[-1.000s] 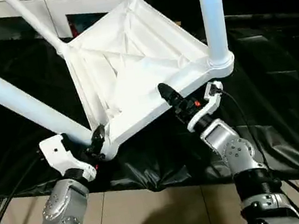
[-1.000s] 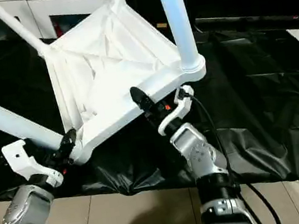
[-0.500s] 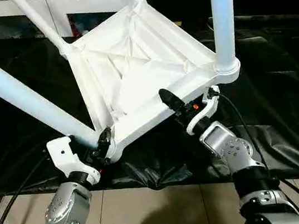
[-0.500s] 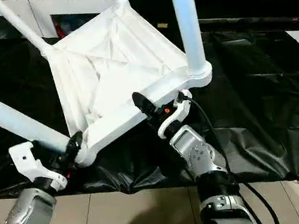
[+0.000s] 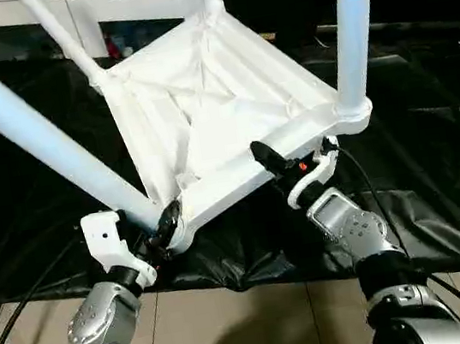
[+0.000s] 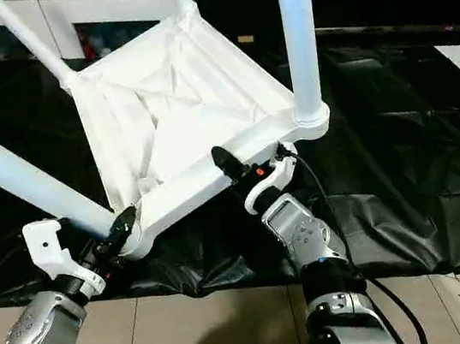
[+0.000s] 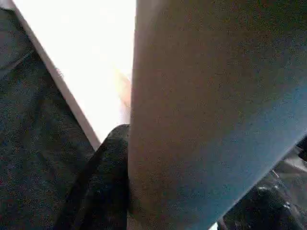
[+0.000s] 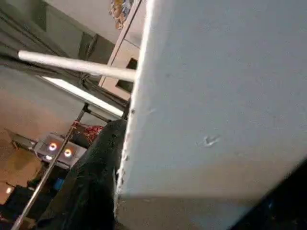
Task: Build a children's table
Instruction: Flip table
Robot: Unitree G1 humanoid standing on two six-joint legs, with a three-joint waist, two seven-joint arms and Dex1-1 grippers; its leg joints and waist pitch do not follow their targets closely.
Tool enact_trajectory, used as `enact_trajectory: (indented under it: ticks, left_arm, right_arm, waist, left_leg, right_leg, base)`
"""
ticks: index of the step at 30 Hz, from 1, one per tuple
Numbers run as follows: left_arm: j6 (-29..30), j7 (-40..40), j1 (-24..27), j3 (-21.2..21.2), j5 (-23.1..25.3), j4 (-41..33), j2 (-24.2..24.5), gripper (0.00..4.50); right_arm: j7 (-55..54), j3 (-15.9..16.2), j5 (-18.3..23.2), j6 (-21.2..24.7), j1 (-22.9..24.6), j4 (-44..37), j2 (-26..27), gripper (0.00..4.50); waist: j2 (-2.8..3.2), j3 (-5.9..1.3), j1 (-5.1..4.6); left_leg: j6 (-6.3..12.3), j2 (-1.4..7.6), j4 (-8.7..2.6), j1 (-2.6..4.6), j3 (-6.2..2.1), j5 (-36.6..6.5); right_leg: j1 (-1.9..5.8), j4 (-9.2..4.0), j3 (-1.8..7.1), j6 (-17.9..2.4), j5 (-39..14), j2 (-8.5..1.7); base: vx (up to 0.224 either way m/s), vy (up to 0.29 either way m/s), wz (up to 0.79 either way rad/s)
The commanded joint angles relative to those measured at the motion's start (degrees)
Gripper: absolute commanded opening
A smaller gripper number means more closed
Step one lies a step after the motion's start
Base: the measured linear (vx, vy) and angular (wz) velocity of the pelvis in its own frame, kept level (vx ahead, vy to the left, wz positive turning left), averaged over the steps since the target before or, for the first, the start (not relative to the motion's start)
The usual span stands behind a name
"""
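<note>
Left gripper (image 5: 166, 230) is clamped on the near-left corner of the children's table (image 5: 213, 114), right where the leg meets the corner socket. In the left wrist view one black finger (image 7: 98, 184) sits pressed against the side of that leg (image 7: 211, 110), with the white edge of the top just behind it. Right gripper (image 5: 277, 165) is on the near edge of the tabletop, a bit in from the near-right corner. Its black finger (image 5: 264, 157) lies over the top of the rim, and the right wrist view shows a finger (image 8: 91, 177) tight against the white edge (image 8: 225, 96), so it looks clenched on the rim, though the second finger is hidden under the plastic.

The table itself is upside down and tilted, ribbed underside facing up, lifted off the desk (image 5: 435, 150) at the near edge. All four legs are in their sockets: near-left leg (image 5: 33, 132) slants up and out toward the left, near-right leg (image 5: 351, 24) stands nearly straight up, and the two far ones (image 5: 62, 33) run up out of the picture. Black sheeting covers the desk under everything, crumpled along the front edge. Behind it is a white cabinet (image 5: 110, 4) with glass doors. Tan floor (image 5: 253, 324) below the desk edge, with some black cables (image 5: 9, 317) hanging off on the left.
</note>
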Motion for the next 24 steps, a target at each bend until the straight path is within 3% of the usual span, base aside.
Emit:
enact_trajectory:
  ticks: [1,7,10,12,19,24]
  left_arm:
    - [-0.22,-2.76,0.31,-3.13,-1.69,-0.72,-0.75,2.48]
    - [0.61,-3.93,1.68,-0.76,-3.45,-1.06,0.48,3.26]
    - [1.23,-4.81,3.49,0.26,-4.42,-2.47,1.60,3.33]
    - [1.20,-5.41,5.44,1.17,-4.59,-3.49,2.95,3.63]
    - [0.41,-7.51,8.99,0.45,-3.39,-5.24,5.80,4.11]
    - [-0.33,-7.87,9.98,-1.40,-2.15,-7.41,6.74,4.50]
  right_arm:
    - [1.32,0.57,-0.53,-1.20,-2.85,-1.65,-0.77,2.24]
    - [-1.44,-0.07,-2.92,-6.01,-3.40,-2.06,-1.30,2.08]
    - [-3.37,-1.41,-3.26,-7.86,-3.58,-2.63,-2.05,1.99]
    - [-4.19,-2.14,-3.39,-8.60,-3.36,-4.04,-2.93,1.97]
    - [-6.03,-2.54,-4.72,-9.22,-1.12,-8.91,-5.02,1.95]
    - [-7.56,-1.93,-5.93,-9.93,1.03,-13.31,-5.77,1.95]
  waist:
    - [0.39,-3.89,0.21]
    - [0.27,-4.11,0.27]
    - [0.37,-3.93,0.30]
    - [0.39,-3.81,0.26]
    - [0.84,-3.44,1.28]
    - [0.93,-3.49,1.34]
  left_leg:
    - [0.83,1.95,-3.66,1.71,-0.28,-1.46]
    - [1.50,1.76,-3.28,1.50,-0.10,0.49]
    - [1.67,1.87,-3.39,1.59,-0.05,-1.30]
    - [1.45,1.91,-3.50,1.64,-0.02,-2.68]
    - [-1.55,2.17,-4.11,2.33,0.00,-7.88]
    - [-2.73,2.04,-4.25,2.04,-0.12,-8.27]
  right_leg:
    - [2.06,-2.96,1.35,-11.00,12.75,-3.48]
    - [2.06,-2.56,1.41,-11.66,15.59,-3.28]
    - [1.82,-2.72,1.48,-11.60,13.60,-3.38]
    - [1.69,-2.91,1.49,-11.37,11.49,-3.29]
    - [0.86,-3.61,1.59,-8.62,4.07,-3.09]
    - [0.94,-3.68,1.63,-6.96,4.06,-3.12]
  base:
    - [0.000,0.000,0.00]
    - [0.000,0.000,0.00]
    - [0.000,0.000,0.00]
    - [0.000,0.000,0.00]
    - [0.000,0.000,0.00]
    - [0.000,0.000,0.00]
